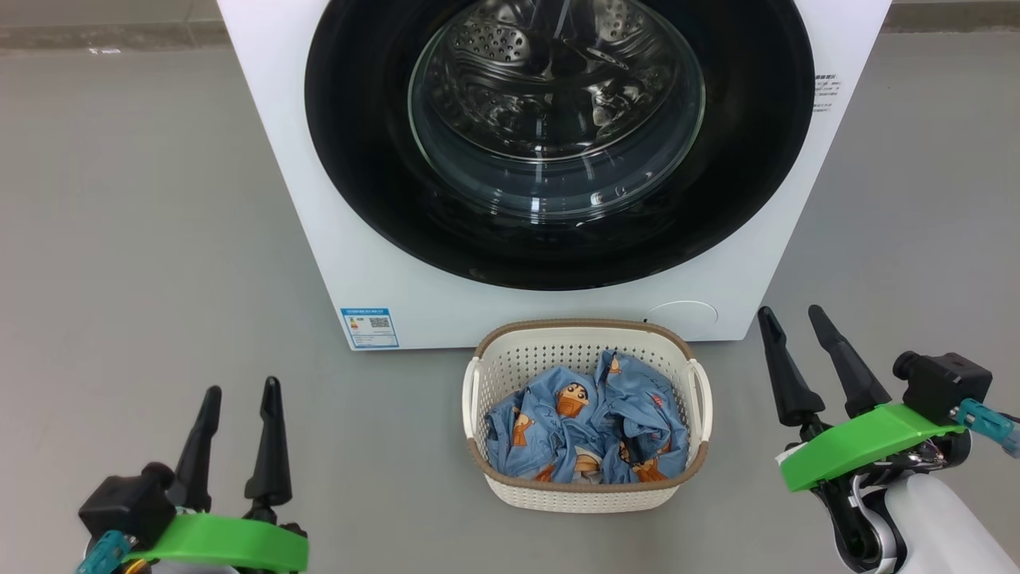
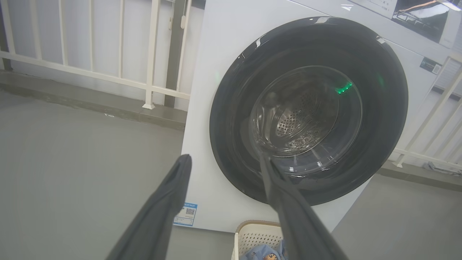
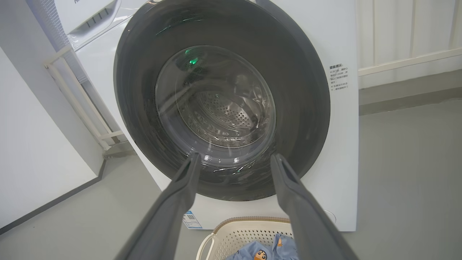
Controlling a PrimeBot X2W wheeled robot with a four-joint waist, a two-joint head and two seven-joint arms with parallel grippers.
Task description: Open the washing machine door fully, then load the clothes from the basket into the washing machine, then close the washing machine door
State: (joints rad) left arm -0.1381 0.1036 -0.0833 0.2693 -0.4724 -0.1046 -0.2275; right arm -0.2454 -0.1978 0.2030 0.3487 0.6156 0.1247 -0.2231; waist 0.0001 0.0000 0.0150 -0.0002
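the washing machine door [image 1: 558, 119] is shut, its black ring flat against the white front of the washing machine [image 1: 430, 315], at 12 o'clock in the head view. the steel drum with its holes shows through the bulging glass. a small blue label [image 1: 369, 327] sits on the front at 7 o'clock from the door.

the basket [image 1: 586, 328] stands on the grey floor [image 1: 159, 239] at 6 o'clock from the door, just in front of the machine. the clothes [image 1: 586, 430] lie crumpled inside it, blue fabric with orange-brown figures, below the rim.

the left gripper [image 1: 242, 384] hangs over the floor at 8 o'clock from the basket, well apart from it, jaws spread and holding nothing. the right gripper [image 1: 790, 308] is at 2 o'clock from the basket, near its right handle but not touching, jaws also spread and holding nothing. both sets of fingers point toward the machine.

in the left wrist view a white railing [image 2: 151, 54] stands at 10 o'clock, behind the machine. in the right wrist view a white wall [image 3: 32, 144] is at 9 o'clock.
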